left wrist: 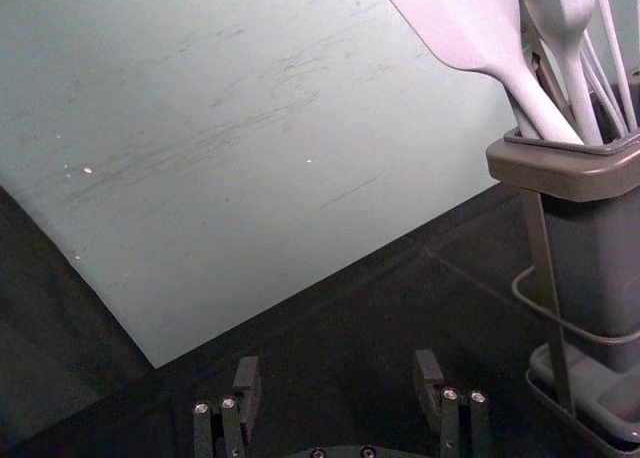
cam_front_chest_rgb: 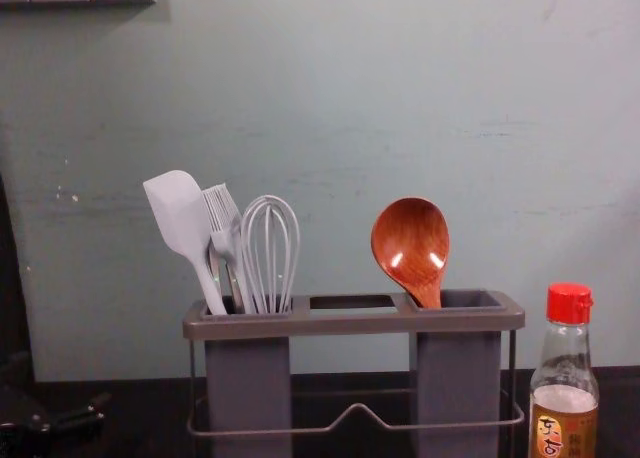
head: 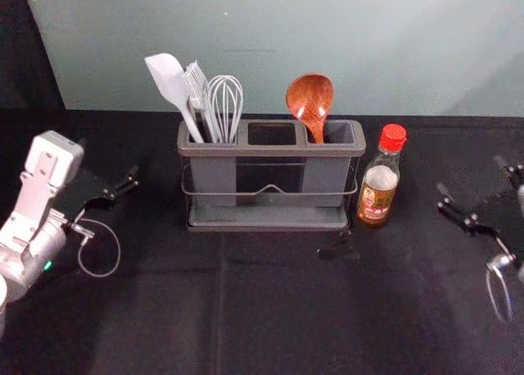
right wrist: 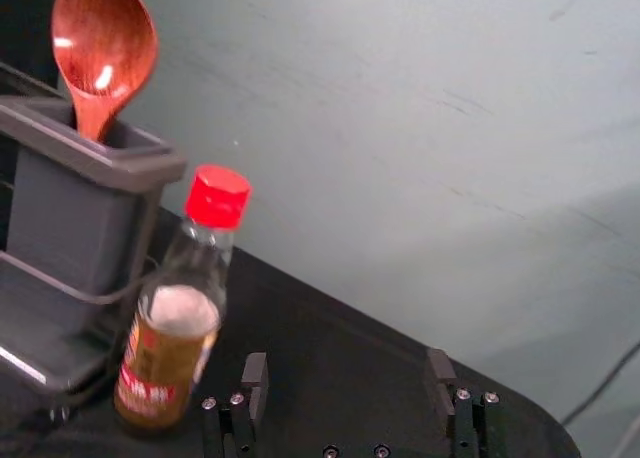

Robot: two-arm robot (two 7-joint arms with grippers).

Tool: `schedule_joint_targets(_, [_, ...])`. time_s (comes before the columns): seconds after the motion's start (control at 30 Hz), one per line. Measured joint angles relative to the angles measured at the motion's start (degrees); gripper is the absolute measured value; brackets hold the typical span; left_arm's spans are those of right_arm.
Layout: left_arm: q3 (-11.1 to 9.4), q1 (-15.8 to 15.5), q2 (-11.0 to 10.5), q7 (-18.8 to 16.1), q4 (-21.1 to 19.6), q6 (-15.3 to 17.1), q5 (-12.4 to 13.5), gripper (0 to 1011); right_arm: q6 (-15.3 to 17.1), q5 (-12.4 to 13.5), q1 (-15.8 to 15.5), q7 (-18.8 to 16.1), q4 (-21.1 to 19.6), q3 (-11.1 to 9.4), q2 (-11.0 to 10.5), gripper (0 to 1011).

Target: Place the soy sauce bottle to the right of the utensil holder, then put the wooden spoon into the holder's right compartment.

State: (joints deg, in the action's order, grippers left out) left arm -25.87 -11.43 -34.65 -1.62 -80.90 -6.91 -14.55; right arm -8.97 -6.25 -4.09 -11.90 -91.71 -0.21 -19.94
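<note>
Fingers spread and nothing between them, the left gripper (head: 119, 174) reaches in from the head view's left edge, pointing inward toward the far side of the dark table (head: 270, 309), well apart from the utensil holder (head: 274, 151). The pale left arm (head: 34, 199) angles in behind it, a thin cable (head: 116, 242) looping near its wrist. Across the table, the right gripper (head: 472, 174) sits at the right edge, its fingers also parted around nothing, aimed inward and away from the body. Dark tabletop separates it from the soy sauce bottle (head: 381, 187), which stands upright, red cap on, just beside the holder's right end; whether the two touch cannot be told. The wooden spoon (head: 311, 101) rests in the holder's right compartment, bowl up, its handle down inside. A spatula (head: 168, 80), a brush (head: 198, 88) and a whisk (head: 226, 105) fill the left compartment, the middle opening between the two. Tabletop stretches between the left gripper and the holder's left end, and along the holder's front. Behind, the table's far edge runs along a pale green wall (head: 270, 39), near the holder's back.
</note>
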Motion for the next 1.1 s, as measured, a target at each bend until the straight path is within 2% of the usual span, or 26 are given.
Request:
schedule_joint_targets(0.17, [0.0, 0.0, 0.0, 0.0, 0.0, 0.0, 0.0, 1005, -0.3, -0.7, 3.0, 0.0, 2.2, 1.9, 0.9, 1003])
schedule_joint_targets(0.3, [0.0, 0.0, 0.0, 0.0, 0.0, 0.0, 0.0, 1005, -0.7, -1.5, 4.7, 1.9, 3.8, 2.9, 2.4, 1003])
schedule_joint_targets(0.6, [0.0, 0.0, 0.0, 0.0, 0.0, 0.0, 0.0, 1005, -1.2, -2.8, 4.2, 5.9, 5.1, 2.4, 5.2, 1003])
schedule_joint_targets(1.1, [0.0, 0.0, 0.0, 0.0, 0.0, 0.0, 0.0, 1005, -2.0, -2.9, 4.0, 6.1, 6.5, 1.6, 6.0, 1003])
